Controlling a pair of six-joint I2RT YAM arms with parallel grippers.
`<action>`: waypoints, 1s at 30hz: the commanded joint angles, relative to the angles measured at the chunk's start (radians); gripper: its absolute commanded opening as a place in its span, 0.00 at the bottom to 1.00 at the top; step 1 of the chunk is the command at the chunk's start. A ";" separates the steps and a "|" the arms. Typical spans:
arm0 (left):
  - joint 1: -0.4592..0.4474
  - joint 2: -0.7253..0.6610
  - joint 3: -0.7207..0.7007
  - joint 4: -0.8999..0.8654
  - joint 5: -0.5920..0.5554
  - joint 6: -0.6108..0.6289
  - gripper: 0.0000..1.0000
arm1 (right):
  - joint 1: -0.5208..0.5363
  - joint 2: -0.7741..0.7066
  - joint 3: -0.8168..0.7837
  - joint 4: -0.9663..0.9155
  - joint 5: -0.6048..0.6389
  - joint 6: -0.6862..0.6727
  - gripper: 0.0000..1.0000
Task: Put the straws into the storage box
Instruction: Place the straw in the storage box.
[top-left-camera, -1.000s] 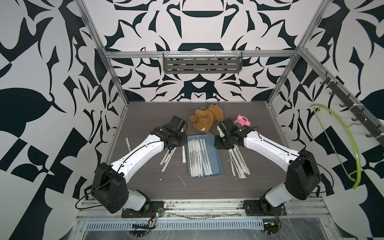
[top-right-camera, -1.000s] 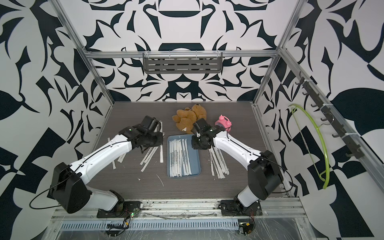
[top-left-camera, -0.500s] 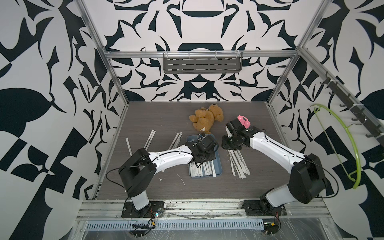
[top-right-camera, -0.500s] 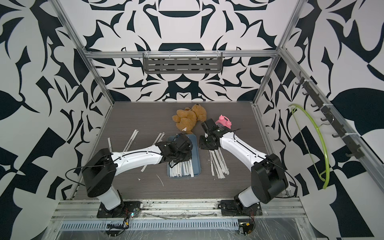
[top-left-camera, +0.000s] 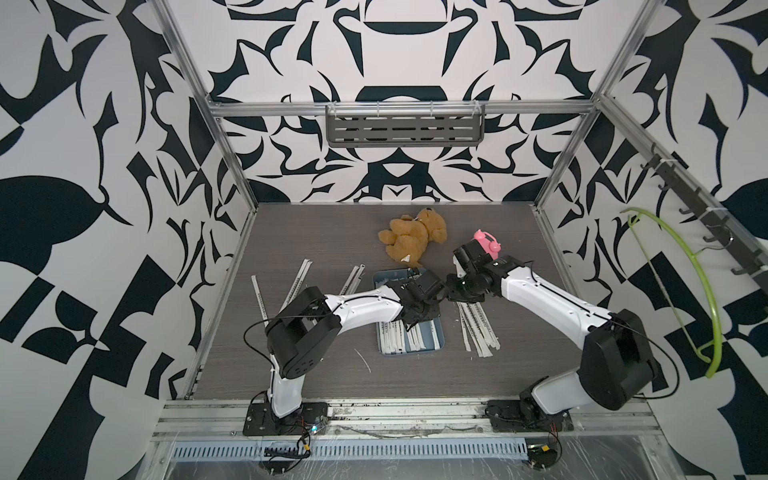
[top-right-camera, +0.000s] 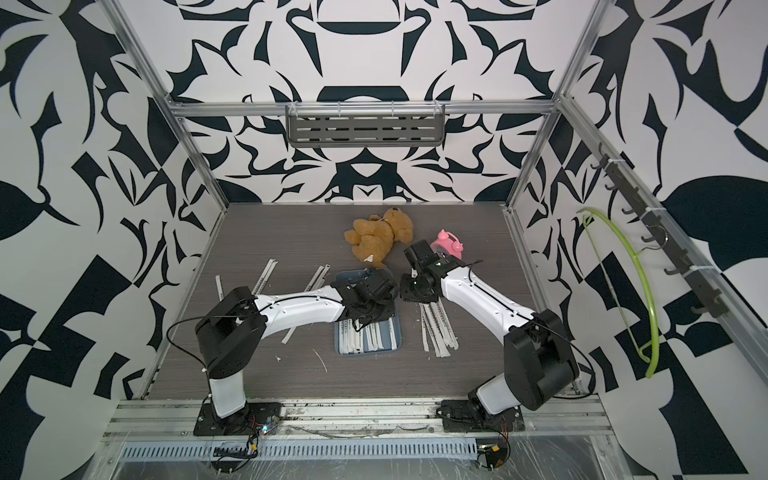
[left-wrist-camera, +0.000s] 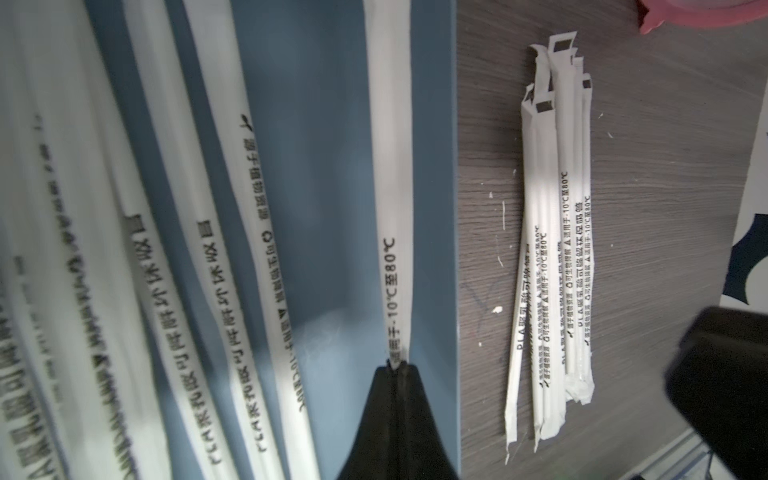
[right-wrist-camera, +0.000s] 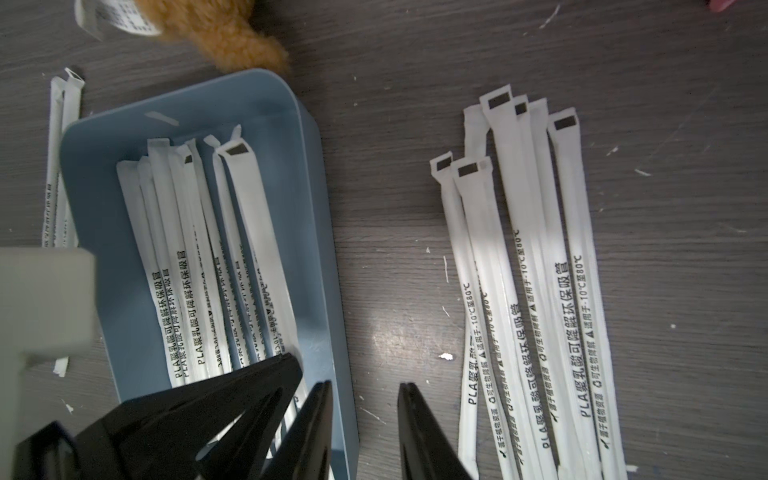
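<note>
Left wrist view: left gripper (left-wrist-camera: 397, 368) clamped on one straw (left-wrist-camera: 392, 187) inside storage box (left-wrist-camera: 434, 166), along its 3 o'clock wall.
Right wrist view: right gripper (right-wrist-camera: 365, 388) jaws apart, empty, straddling storage box's 3 o'clock rim.
Table (top-left-camera: 332, 232): loose straws (top-left-camera: 478, 328) at storage box's 3 and 9 o'clock.
Change: left arm (top-left-camera: 361, 309) at 9 o'clock pile a second ago, now over storage box.

A brown teddy bear (top-left-camera: 413, 237) lies at twelve o'clock on the desk (top-left-camera: 316, 232). A pink alarm clock (top-left-camera: 486, 241) stands near it at one o'clock.
</note>
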 joint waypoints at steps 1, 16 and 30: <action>0.034 0.021 0.017 -0.087 0.018 0.050 0.00 | -0.004 0.009 0.017 0.015 -0.013 0.011 0.32; 0.046 0.071 0.018 -0.121 0.014 0.090 0.00 | 0.002 0.016 0.004 0.029 -0.017 0.021 0.32; 0.046 0.106 0.067 -0.153 0.032 0.138 0.06 | 0.006 0.021 -0.002 0.035 -0.029 0.015 0.32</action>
